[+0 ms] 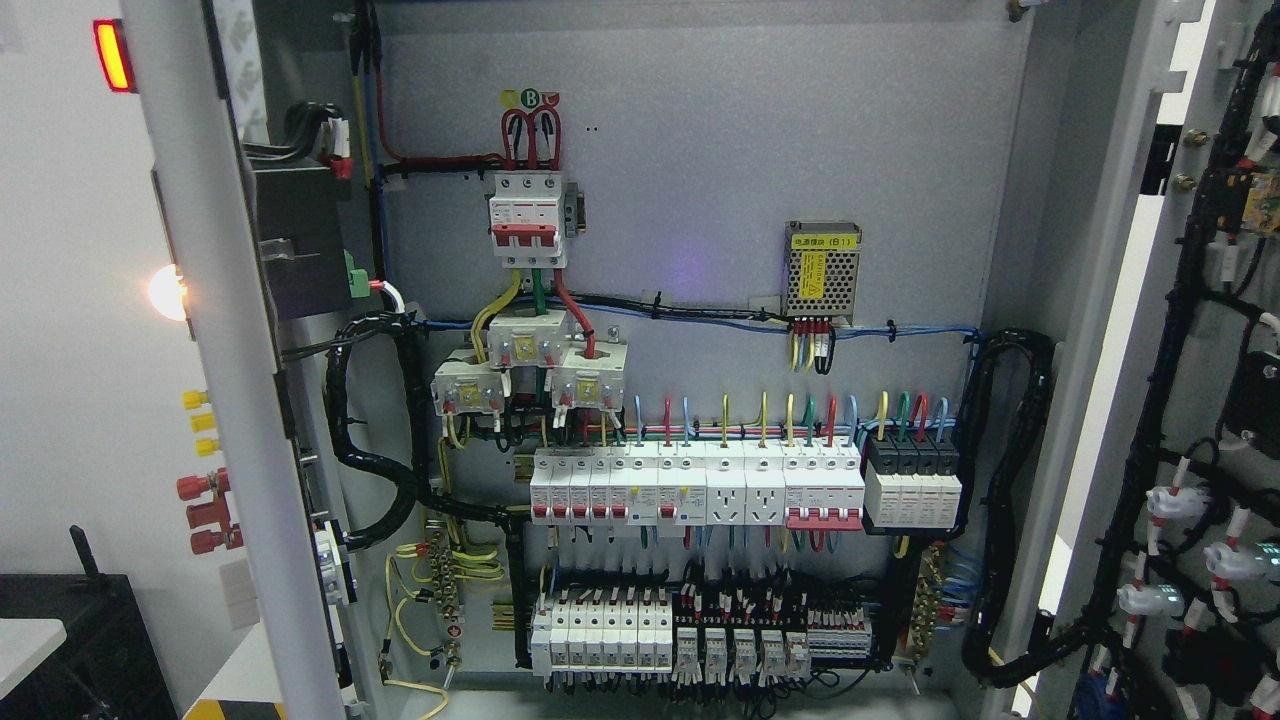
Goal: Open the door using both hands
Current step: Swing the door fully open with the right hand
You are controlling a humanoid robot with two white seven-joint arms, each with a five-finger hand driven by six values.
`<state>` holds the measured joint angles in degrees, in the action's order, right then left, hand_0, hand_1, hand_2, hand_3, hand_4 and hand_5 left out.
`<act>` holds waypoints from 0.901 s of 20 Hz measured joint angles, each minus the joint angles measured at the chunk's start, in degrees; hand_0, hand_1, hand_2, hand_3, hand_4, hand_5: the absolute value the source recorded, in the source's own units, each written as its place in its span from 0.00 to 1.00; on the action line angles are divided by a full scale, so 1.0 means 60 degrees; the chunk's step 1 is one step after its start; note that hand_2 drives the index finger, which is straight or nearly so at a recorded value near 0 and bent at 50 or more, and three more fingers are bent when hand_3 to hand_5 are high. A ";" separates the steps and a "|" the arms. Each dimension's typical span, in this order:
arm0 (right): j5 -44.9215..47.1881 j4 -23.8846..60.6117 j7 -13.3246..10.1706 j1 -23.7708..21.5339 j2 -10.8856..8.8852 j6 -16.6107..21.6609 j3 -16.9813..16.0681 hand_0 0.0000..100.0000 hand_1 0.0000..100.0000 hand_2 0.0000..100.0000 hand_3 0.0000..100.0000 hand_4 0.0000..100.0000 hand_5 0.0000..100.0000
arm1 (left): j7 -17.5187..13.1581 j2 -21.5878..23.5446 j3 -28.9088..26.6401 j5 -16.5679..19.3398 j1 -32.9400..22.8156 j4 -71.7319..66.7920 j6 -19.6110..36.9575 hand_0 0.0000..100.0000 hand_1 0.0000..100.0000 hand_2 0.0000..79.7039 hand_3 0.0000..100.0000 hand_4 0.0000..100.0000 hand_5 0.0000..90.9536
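Neither hand shows in my head view, so I cannot tell their state. Both doors stand open: left door [215,400] edge-on, right door [1200,400] swung wide, wiring inside. Cabinet back panel [700,150] carries breaker rows [700,485].

The setting looks like an industrial or electrical test workshop, seen through an open electrical cabinet [700,150] of grey sheet metal. Rows of circuit breakers [690,485], terminal blocks [740,640] and bundled coloured wiring [385,430] fill its back panel. A red indicator lamp [113,55] glows on the left door [240,400].
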<state>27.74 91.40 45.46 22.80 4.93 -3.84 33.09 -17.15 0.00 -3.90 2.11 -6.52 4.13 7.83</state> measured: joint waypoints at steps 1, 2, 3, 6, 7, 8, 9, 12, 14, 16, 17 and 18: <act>-0.0004 0.0000 -0.0048 0.0000 0.0022 -0.0016 0.0035 0.39 0.00 0.00 0.00 0.00 0.00 | 0.0000 0.0000 0.0000 0.0000 0.0000 0.0000 0.0000 0.00 0.00 0.00 0.00 0.00 0.00; -0.0009 0.0000 -0.0143 0.0001 0.0042 -0.0023 0.0069 0.39 0.00 0.00 0.00 0.00 0.00 | 0.0000 0.0000 0.0000 0.0000 0.0000 0.0000 0.0000 0.00 0.00 0.00 0.00 0.00 0.00; -0.0014 0.0000 -0.0182 0.0004 0.0061 -0.0029 0.0104 0.39 0.00 0.00 0.00 0.00 0.00 | 0.0000 0.0000 0.0000 0.0000 0.0000 0.0000 0.0000 0.00 0.00 0.00 0.00 0.00 0.00; -0.0026 0.0001 -0.0294 0.0022 0.0105 -0.0043 0.0210 0.39 0.00 0.00 0.00 0.00 0.00 | 0.0000 0.0000 0.0000 0.0000 0.0000 0.0000 0.0000 0.00 0.00 0.00 0.00 0.00 0.00; -0.0028 0.0000 -0.0299 0.0025 0.0119 -0.0048 0.0250 0.39 0.00 0.00 0.00 0.00 0.00 | 0.0000 0.0000 -0.0001 0.0000 0.0000 0.0000 0.0000 0.00 0.00 0.00 0.00 0.00 0.00; -0.0031 0.0000 -0.0309 0.0031 0.0132 -0.0052 0.0292 0.39 0.00 0.00 0.00 0.00 0.00 | 0.0000 0.0000 0.0000 0.0000 0.0000 0.0000 0.0000 0.00 0.00 0.00 0.00 0.00 0.00; -0.0035 0.0000 -0.0322 0.0041 0.0141 -0.0054 0.0339 0.39 0.00 0.00 0.00 0.00 0.00 | 0.0000 0.0000 -0.0001 0.0000 0.0000 0.0000 0.0000 0.00 0.00 0.00 0.00 0.00 0.00; -0.0041 -0.0005 -0.0429 0.0086 0.0171 -0.0057 0.0498 0.39 0.00 0.00 0.00 0.00 0.00 | 0.0000 0.0000 -0.0001 0.0000 0.0000 0.0000 0.0000 0.00 0.00 0.00 0.00 0.00 0.00; -0.0045 -0.0007 -0.0513 0.0136 0.0186 -0.0065 0.0615 0.39 0.00 0.00 0.00 0.00 0.00 | 0.0000 0.0000 -0.0001 0.0000 0.0000 0.0000 0.0000 0.00 0.00 0.00 0.00 0.00 0.00; -0.0051 -0.0011 -0.0627 0.0198 0.0205 -0.0073 0.0733 0.39 0.00 0.00 0.00 0.00 0.00 | 0.0000 0.0000 -0.0001 0.0000 0.0000 0.0000 0.0000 0.00 0.00 0.00 0.00 0.00 0.00; -0.0054 -0.0014 -0.0661 0.0231 0.0215 -0.0079 0.0786 0.39 0.00 0.00 0.00 0.00 0.00 | 0.0000 0.0000 -0.0001 0.0000 0.0000 0.0000 0.0000 0.00 0.00 0.00 0.00 0.00 0.00; -0.0059 -0.0018 -0.0718 0.0266 0.0230 -0.0084 0.0842 0.39 0.00 0.00 0.00 0.00 0.00 | 0.0000 0.0000 -0.0001 0.0000 0.0000 0.0000 0.0000 0.00 0.00 0.00 0.00 0.00 0.00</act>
<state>27.39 91.29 41.15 24.40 6.31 -4.34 38.14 -17.15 0.00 -3.91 2.11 -6.51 4.13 7.83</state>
